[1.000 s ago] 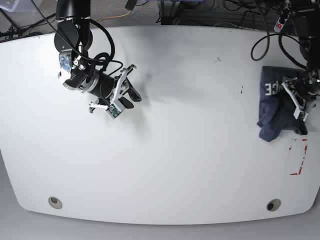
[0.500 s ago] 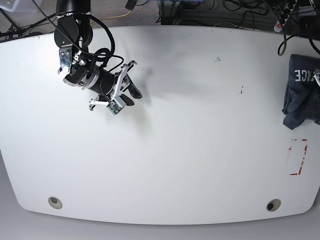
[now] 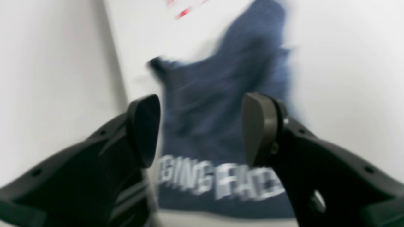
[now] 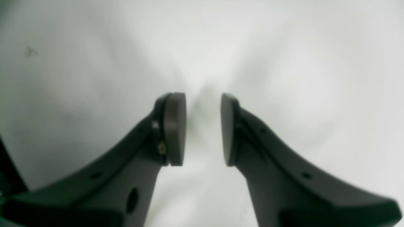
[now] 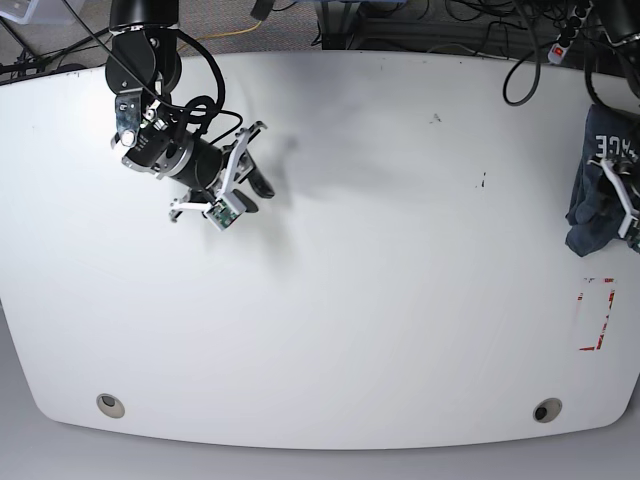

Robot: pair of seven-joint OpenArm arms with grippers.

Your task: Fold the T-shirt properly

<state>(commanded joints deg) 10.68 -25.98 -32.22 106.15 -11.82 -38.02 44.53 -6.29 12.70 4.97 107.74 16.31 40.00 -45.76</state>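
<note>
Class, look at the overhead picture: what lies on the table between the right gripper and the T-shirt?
Bare white table. In the base view, only small dark specks mark the stretch between the right gripper and the bunched T-shirt at the table's far edge.

Left gripper (image 3: 202, 130), jaws spread wide, at the base view's right edge. Right gripper (image 4: 203, 129), jaws parted by a narrow gap, reaching in from that view's upper left.

The T-shirt (image 3: 221, 126) is soft heathered cloth, the table (image 5: 380, 280) smooth and matt, the fingers (image 4: 175, 129) matt plastic.
</note>
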